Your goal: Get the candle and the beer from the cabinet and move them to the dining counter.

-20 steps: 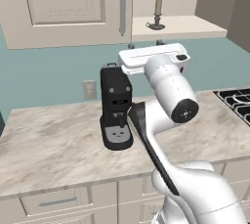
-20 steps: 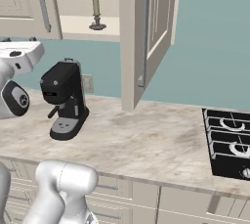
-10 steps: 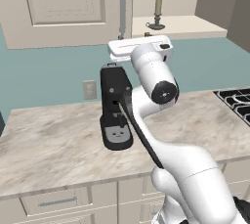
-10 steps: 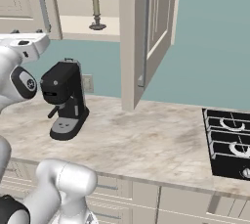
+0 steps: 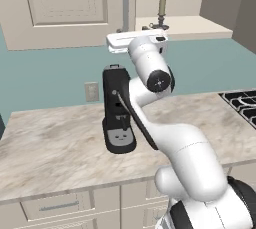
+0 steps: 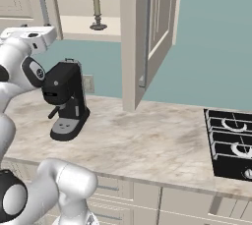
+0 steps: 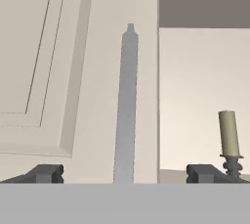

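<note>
Nearest to the base is the marbled worktop (image 5: 55,148), and on it stands a black coffee machine (image 5: 117,118), at about 9 o'clock from the arm's elbow in the left base view. A hob (image 6: 231,143) lies at 3 o'clock on the worktop in the right base view.

Above the machine the white hand is raised to the level of the cabinet (image 5: 65,8) shelf. In the hand view the gripper (image 7: 124,173) has its jaws spread wide, with nothing between them. Its two dark fingertips (image 7: 46,173) frame the grey bar handle (image 7: 126,105) of the closed door.

Farther back, the right door (image 6: 147,37) stands open. The candle (image 5: 162,10) is upright on the shelf, at 1 o'clock from the hand; it seems well apart from the gripper, but depth is hard to judge.
</note>
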